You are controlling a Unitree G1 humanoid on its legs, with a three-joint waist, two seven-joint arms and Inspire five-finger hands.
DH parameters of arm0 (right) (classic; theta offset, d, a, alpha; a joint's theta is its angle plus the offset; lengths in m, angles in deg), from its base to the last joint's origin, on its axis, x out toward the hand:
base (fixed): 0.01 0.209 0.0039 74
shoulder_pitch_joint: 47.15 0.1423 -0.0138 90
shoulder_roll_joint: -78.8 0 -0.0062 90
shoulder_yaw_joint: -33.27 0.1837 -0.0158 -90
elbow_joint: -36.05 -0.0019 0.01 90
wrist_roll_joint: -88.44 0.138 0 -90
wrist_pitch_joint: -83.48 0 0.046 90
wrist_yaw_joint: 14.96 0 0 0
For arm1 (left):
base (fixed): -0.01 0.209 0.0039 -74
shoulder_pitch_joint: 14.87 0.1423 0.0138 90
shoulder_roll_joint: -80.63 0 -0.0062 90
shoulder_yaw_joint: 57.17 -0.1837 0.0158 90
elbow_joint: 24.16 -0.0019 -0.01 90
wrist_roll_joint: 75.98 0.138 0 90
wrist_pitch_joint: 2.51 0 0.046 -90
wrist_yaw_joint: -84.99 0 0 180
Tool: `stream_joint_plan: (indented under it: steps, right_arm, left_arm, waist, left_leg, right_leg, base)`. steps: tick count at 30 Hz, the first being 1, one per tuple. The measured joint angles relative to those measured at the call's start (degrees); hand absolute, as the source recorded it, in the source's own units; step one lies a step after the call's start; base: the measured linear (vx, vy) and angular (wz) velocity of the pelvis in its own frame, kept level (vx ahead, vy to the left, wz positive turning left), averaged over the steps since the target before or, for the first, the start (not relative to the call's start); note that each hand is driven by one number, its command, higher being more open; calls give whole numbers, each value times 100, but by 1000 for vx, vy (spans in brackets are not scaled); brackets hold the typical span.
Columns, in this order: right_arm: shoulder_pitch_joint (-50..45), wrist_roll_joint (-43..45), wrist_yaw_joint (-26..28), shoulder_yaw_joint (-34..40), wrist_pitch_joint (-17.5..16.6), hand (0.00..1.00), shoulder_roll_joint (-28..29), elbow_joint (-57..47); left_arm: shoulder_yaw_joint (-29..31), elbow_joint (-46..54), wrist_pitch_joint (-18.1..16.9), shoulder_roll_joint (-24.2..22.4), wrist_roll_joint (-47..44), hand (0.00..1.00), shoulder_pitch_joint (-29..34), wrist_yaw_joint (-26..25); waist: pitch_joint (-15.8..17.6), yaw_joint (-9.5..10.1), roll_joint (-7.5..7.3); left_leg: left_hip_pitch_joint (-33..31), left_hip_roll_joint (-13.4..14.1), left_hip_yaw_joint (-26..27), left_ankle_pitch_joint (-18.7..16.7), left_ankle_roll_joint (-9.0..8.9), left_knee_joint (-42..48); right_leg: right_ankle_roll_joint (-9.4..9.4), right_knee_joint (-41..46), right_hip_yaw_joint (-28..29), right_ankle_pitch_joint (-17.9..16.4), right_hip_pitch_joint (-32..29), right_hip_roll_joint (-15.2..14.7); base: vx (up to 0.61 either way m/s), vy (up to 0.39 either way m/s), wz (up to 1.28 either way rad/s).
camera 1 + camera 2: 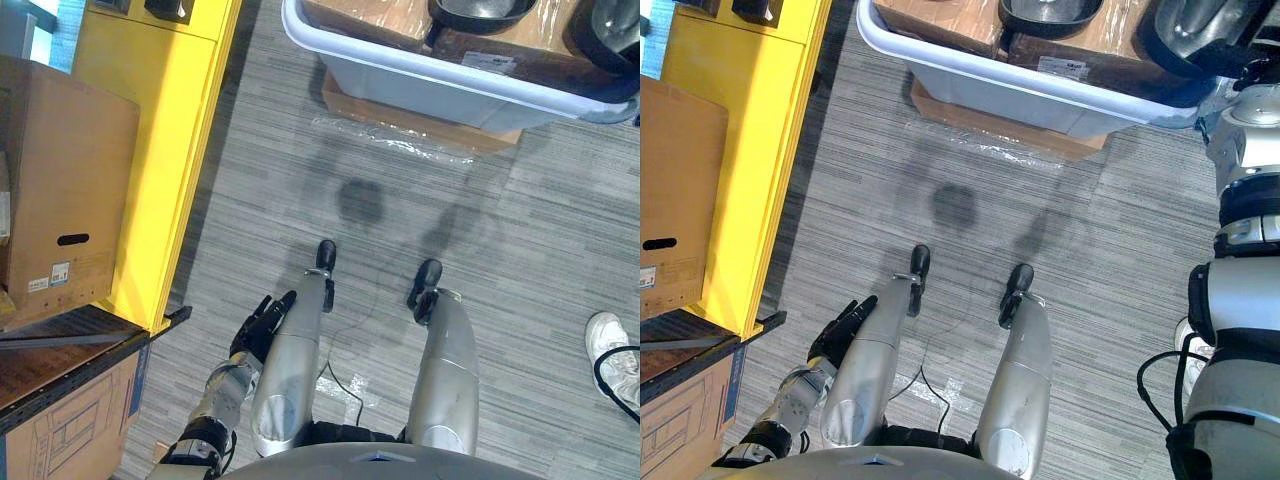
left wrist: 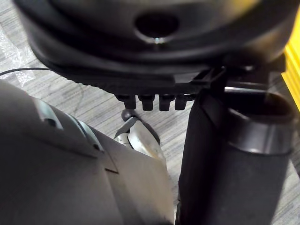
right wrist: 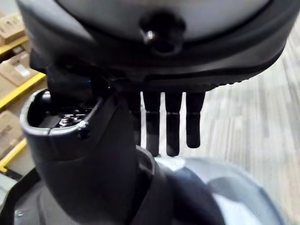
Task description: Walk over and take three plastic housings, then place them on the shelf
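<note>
Two dark rounded plastic housings (image 1: 480,12) (image 1: 610,35) lie on brown cardboard inside a white bin (image 1: 420,65) at the far end of the floor. They also appear in the right eye view, one housing (image 1: 1050,12) left of the other (image 1: 1190,35). My left hand (image 1: 258,325) hangs low beside my leg, far from the bin, its fingers (image 2: 154,101) relaxed and holding nothing. My right hand (image 3: 171,122) has straight fingers pointing down and is empty.
A yellow rack (image 1: 160,150) runs along the left, with a cardboard box (image 1: 60,190) and a dark wooden shelf board (image 1: 60,350) beside it. Flat cardboard (image 1: 400,115) and clear plastic wrap (image 1: 390,140) lie under the bin. A person's white shoe (image 1: 610,345) stands at right.
</note>
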Motion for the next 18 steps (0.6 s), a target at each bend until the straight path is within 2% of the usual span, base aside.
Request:
stream_joint_plan:
  steps: [9,11,14,18]
  right_arm:
    - [-300,13,-256,-118,-32,0,122,-10]
    - [-479,11,-352,-62,-185,0,239,-12]
    - [-733,2,-439,311,-483,0,380,-127]
    - [-1381,-548,-632,1304,-823,0,397,-1167]
  left_arm:
    - [-107,-136,-68,-6,14,100,-4,-74]
    - [-107,-196,-113,-4,45,100,5,-75]
    - [-120,-227,-247,-21,102,100,17,-76]
    - [-125,-35,-487,-59,317,100,84,-214]
  waist:
    - [-62,6,74]
    - [-74,6,75]
    - [-75,-13,74]
    - [-80,-166,28]
  left_leg:
    - [322,-3,-22,21,1,-46]
    - [468,-7,-24,59,-5,-140]
    - [730,-9,-27,105,-12,-292]
    - [1203,19,-84,159,-34,-561]
  right_leg:
    - [-1,-41,-45,-1,344,-9]
    - [-1,-110,-58,0,482,-16]
    - [-1,-201,-113,-1,714,-23]
    - [1,-463,-275,2,1245,2]
  base:
    - [-1,-2,1]
    - [0,-21,4]
    - [3,-37,4]
    - [27,-38,8]
